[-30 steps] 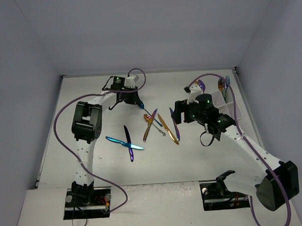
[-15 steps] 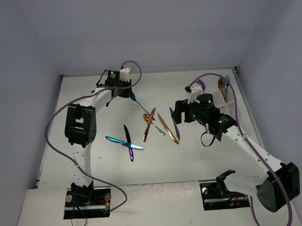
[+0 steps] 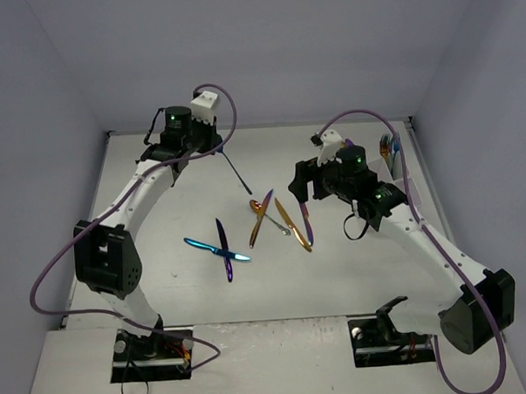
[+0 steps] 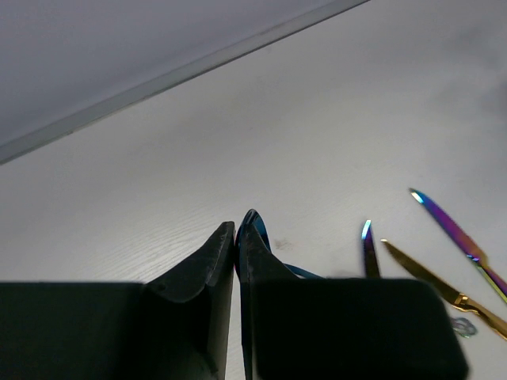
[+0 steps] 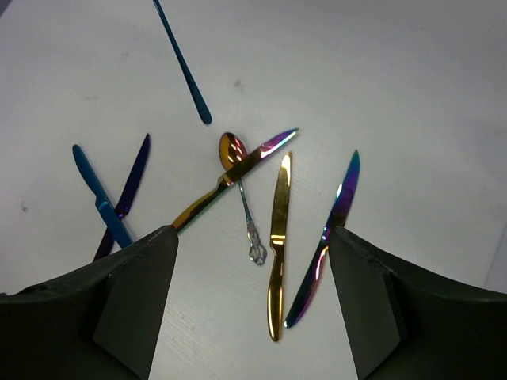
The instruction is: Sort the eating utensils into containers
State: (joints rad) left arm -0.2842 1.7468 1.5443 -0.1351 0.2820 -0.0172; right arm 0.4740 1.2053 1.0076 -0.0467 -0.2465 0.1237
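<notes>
We are pinching 1 end of a blue utensil (image 5: 183,67), hanging below our left gripper's (image 4: 236,233) tightly closed jaws; it is looking stiff, light and probably slippery. Our right gripper (image 5: 252,273) is gaping wide, empty.

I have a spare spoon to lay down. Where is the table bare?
Bare: the near strip of table between the crossed knives and the front edge, and the far strip between left gripper and right gripper. Crowded: the centre, where the gold and rainbow pieces overlap.
</notes>
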